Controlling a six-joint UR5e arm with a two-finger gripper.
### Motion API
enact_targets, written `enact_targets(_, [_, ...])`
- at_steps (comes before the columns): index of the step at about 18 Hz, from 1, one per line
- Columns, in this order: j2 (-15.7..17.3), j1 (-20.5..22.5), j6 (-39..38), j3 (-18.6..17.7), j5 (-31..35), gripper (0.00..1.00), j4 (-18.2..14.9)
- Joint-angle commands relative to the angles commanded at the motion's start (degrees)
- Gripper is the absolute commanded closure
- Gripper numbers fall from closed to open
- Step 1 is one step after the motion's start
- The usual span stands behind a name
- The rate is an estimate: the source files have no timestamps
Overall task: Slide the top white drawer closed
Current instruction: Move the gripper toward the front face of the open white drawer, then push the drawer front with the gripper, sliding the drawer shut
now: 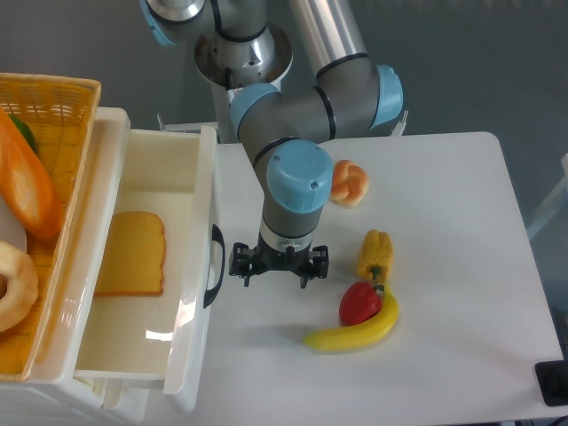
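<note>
The top white drawer (146,191) stands pulled out to the right from the cabinet at the left edge. Its flat front panel (197,337) carries a black arched handle (215,266). A yellow slice of toy bread (131,253) lies inside it. My gripper (279,273) points down at the table just right of the handle, with a small gap between them. Its jaws look spread apart and hold nothing.
A yellow wicker basket (53,89) with food items sits on top of the cabinet at the left. On the table right of the gripper lie a bread roll (349,182), a yellow pepper (374,253), a red pepper (359,303) and a banana (355,333). A black object (552,383) sits at the bottom right corner.
</note>
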Motion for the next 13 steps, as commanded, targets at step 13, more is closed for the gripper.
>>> enact_targets(13, [0.3,-0.7,0.0,0.0,0.0,0.0,-0.1])
